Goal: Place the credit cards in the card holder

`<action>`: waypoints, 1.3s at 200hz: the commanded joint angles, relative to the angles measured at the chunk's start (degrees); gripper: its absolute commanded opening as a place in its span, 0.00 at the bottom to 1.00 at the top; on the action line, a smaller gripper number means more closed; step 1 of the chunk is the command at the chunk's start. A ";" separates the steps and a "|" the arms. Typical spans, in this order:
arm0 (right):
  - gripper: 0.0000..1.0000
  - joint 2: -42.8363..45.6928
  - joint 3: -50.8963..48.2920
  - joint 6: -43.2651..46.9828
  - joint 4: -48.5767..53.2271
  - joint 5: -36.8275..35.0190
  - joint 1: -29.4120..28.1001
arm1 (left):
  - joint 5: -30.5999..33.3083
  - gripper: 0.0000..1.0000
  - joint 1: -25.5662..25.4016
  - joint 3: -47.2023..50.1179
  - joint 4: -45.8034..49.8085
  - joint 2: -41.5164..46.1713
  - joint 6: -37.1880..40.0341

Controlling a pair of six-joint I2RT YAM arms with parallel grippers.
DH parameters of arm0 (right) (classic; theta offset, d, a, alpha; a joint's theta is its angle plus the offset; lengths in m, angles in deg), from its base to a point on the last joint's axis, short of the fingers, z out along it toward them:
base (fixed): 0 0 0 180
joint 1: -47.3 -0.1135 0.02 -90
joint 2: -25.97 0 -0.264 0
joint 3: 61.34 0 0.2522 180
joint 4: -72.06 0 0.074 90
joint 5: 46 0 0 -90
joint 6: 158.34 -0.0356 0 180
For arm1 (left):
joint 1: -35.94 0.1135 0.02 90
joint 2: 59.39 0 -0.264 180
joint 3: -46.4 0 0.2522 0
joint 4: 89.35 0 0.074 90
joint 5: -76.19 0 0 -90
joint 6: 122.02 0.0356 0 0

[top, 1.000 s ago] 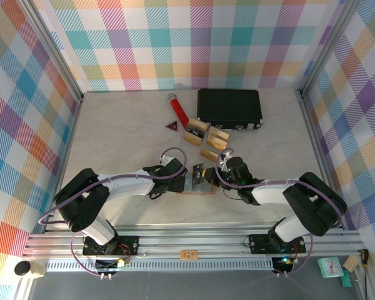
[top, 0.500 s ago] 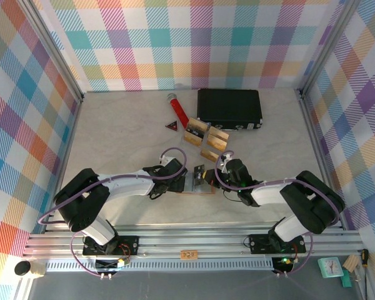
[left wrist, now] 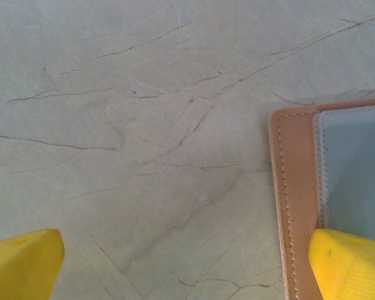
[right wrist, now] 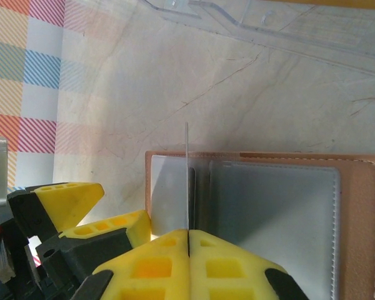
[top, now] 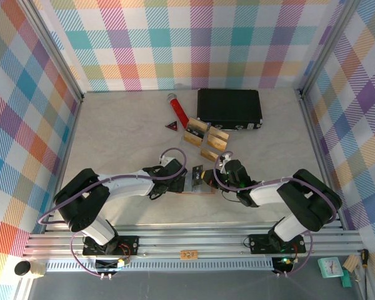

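The card holder (right wrist: 356,219) lies open on the table, brown with clear sleeves, and appears between the two grippers in the top view (top: 203,190). My right gripper (right wrist: 189,234) is shut on a credit card (right wrist: 187,175), seen edge-on and standing upright over the holder's left pocket. My left gripper (left wrist: 187,269) is open, one yellow fingertip (left wrist: 350,262) resting on the holder's edge (left wrist: 297,206) and the other on bare table. More gold-tan credit cards (top: 197,129) stand in a clear tray behind.
The clear plastic tray (top: 214,145) sits just behind the holder. A black case (top: 229,108) lies at the back, with a red triangle (top: 171,126) and a red stick (top: 177,109) to its left. Open table lies left and right.
My right gripper has edged slightly down with the card, closer over the holder. The left arm has stayed put.
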 commanded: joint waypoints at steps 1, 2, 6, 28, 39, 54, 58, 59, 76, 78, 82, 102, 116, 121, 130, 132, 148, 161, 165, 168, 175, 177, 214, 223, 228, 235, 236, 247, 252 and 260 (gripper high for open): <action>0.00 -0.98 -1.39 -1.33 -2.65 -1.09 -0.51 | 0.92 1.00 -0.79 1.21 0.61 0.76 -0.52; 0.00 -1.02 -1.40 -1.41 -2.67 -1.11 -0.51 | 0.92 1.00 -0.73 1.25 0.64 0.76 -0.52; 0.00 -1.07 -1.50 -1.56 -2.76 -1.21 -0.59 | 0.88 1.00 -0.75 1.23 0.67 0.85 -0.55; 0.00 -1.16 -2.07 -1.99 -3.16 -1.81 -0.77 | 0.92 1.00 -0.75 1.21 0.57 0.85 -0.57; 0.00 -1.15 -2.29 -2.20 -3.20 -2.01 -0.90 | 0.92 1.00 -0.77 1.21 0.58 0.86 -0.55; 0.00 -1.20 -2.49 -2.38 -3.15 -2.28 -1.12 | 0.93 1.00 -0.76 1.21 0.55 0.85 -0.59; 0.00 -1.24 -2.55 -2.42 -3.13 -2.36 -1.12 | 0.92 1.00 -0.80 1.21 0.53 0.85 -0.55; 0.00 -1.20 -2.55 -2.44 -3.13 -2.36 -1.12 | 0.92 1.00 -0.82 1.16 0.56 0.85 -0.53; 0.00 -1.51 -2.64 -2.72 -3.20 -2.37 -1.29 | 1.00 1.00 -0.74 1.21 0.49 0.85 -0.56; 0.00 -1.49 -2.62 -2.73 -3.21 -2.37 -1.30 | 1.00 1.00 -0.68 1.21 0.56 0.85 -0.53; 0.00 -1.54 -2.69 -2.73 -3.22 -2.37 -1.34 | 1.00 1.00 -0.75 1.21 0.52 0.85 -0.57; 0.00 -1.77 -2.95 -2.97 -3.39 -2.54 -1.65 | 1.00 1.00 -0.75 1.21 0.58 0.85 -0.57; 0.00 -1.68 -3.11 -3.06 -3.39 -2.76 -1.81 | 1.00 1.00 -0.77 1.21 0.56 0.85 -0.58; 0.00 -1.66 -3.20 -3.08 -3.39 -2.80 -1.83 | 1.00 1.00 -0.76 1.24 0.58 0.86 -0.58; 0.00 -1.54 -3.35 -3.14 -3.39 -2.96 -1.97 | 1.01 1.00 -0.81 1.25 0.53 0.94 -0.54; 0.00 -1.58 -3.39 -3.12 -3.35 -3.04 -1.95 | 1.01 1.00 -0.79 1.28 0.50 0.92 -0.59; 0.00 -1.42 -3.68 -3.14 -3.14 -3.40 -2.09 | 1.05 1.00 -0.77 1.29 0.52 0.94 -0.59; 0.00 -1.25 -4.04 -3.33 -3.13 -3.79 -2.23 | 1.06 1.00 -0.75 1.30 0.58 0.94 -0.59; 0.00 -1.24 -4.11 -3.30 -3.13 -3.86 -2.26 | 1.09 1.00 -0.81 1.37 0.48 0.94 -0.55; 0.00 -1.16 -4.20 -3.34 -3.05 -3.88 -2.27 | 1.06 1.00 -0.76 1.38 0.49 0.93 -0.59; 0.00 -1.14 -4.27 -3.34 -2.87 -3.95 -2.25 | 1.07 1.00 -0.74 1.38 0.49 0.94 -0.52; 0.00 -1.09 -4.28 -3.34 -2.80 -4.01 -2.26 | 1.09 1.00 -0.70 1.38 0.49 0.94 -0.49; 0.00 -1.04 -4.49 -3.34 -2.60 -4.21 -2.35 | 1.09 1.00 -0.73 1.44 0.30 0.90 -0.58; 0.00 -1.07 -4.55 -3.43 -2.52 -4.21 -2.34 | 1.03 1.00 -0.82 1.47 0.36 0.77 -0.59; 0.00 -1.06 -4.58 -3.43 -2.45 -4.23 -2.35 | 1.08 1.00 -0.69 1.40 0.31 0.76 -0.56; 0.00 -1.02 -4.58 -3.43 -2.35 -4.28 -2.39 | 1.05 1.00 -0.75 1.38 0.24 0.79 -0.57; 0.00 -1.00 -4.58 -3.43 -2.35 -4.29 -2.42 | 1.03 1.00 -0.79 1.43 0.28 0.78 -0.59; 0.00 -0.84 -4.72 -3.43 -2.34 -4.30 -2.44 | 1.15 1.00 -0.69 1.39 0.32 0.70 -0.47; 0.00 -0.89 -4.72 -3.43 -2.26 -4.30 -2.44 | 1.17 1.00 -0.72 1.38 0.27 0.68 -0.51; 0.00 -0.87 -4.75 -3.43 -2.09 -4.23 -2.45 | 1.18 1.00 -0.73 1.38 0.32 0.68 -0.46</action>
